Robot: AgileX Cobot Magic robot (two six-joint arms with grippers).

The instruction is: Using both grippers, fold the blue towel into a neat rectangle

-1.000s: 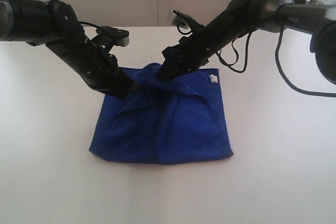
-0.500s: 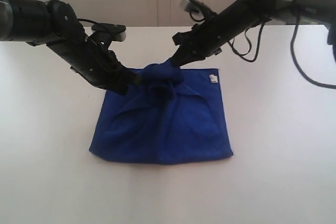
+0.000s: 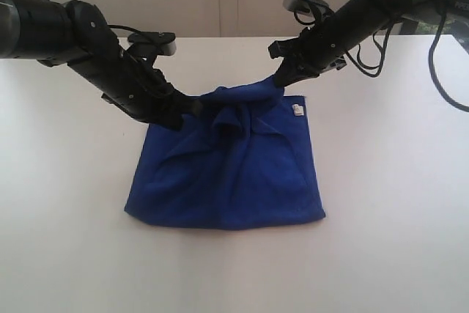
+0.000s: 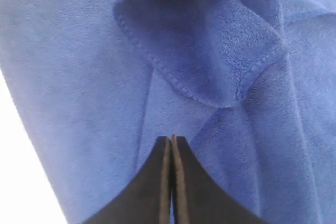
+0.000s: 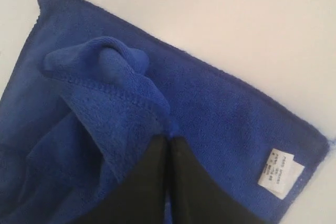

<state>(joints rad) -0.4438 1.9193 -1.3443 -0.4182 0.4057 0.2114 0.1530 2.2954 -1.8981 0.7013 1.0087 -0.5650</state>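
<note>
Drawn upward since before, the right gripper (image 3: 281, 80) is clamped on the blue towel (image 3: 227, 174) lying beneath it, so that the upper layer is stretched toward the left gripper (image 3: 189, 106), also clamped on it.

- blue towel (image 3: 227, 174): deep royal blue, plain, same shade both faces
- tag (image 5: 280, 174): white, small dark print
- counter (image 3: 73, 240): plain white
- left gripper (image 4: 171, 145), right gripper (image 5: 167, 142): jaws matte black

One blue towel (image 3: 227, 177); one white tag (image 3: 297, 110); two hands (image 3: 192, 106) (image 3: 278, 80)
</note>
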